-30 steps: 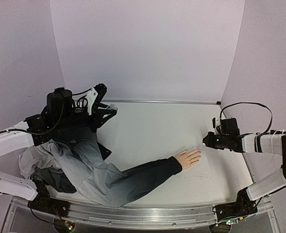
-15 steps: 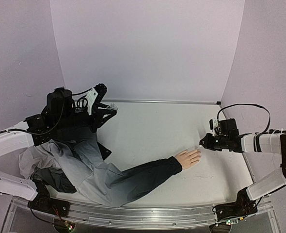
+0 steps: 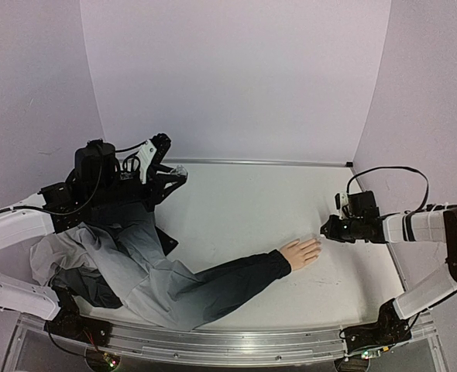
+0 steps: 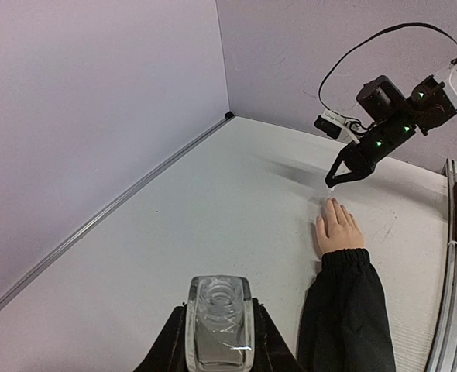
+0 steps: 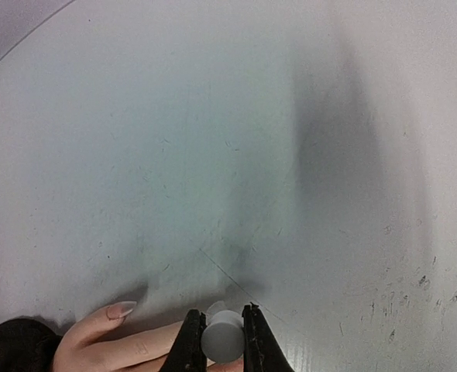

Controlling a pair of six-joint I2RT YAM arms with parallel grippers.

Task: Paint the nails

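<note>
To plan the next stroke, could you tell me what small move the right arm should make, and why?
Probably ease the right gripper down toward the nails of the mannequin hand: it is shut on a small grey cap right by them; contact is unclear.

Grey jacket (image 3: 128, 263), dark sleeve (image 3: 242, 277), clear bottle (image 4: 219, 322), table (image 3: 244, 198)

The table (image 5: 306, 155) was matt, pale and hard, with fine scratches and scuffs. The mannequin hand (image 4: 337, 231) was smooth peach plastic with a faint sheen, and its nails (image 5: 121, 310) were smooth. Its sleeve (image 4: 345, 310) was matt black cloth and the garment (image 3: 128, 263) a soft grey fabric. The small bottle (image 4: 219, 333) in the left gripper (image 4: 219, 314) was clear and glossy (glass or plastic not resolved). The round cap (image 5: 222, 341) in the right gripper (image 5: 219, 322) was matt grey between matt black jaws.
</note>
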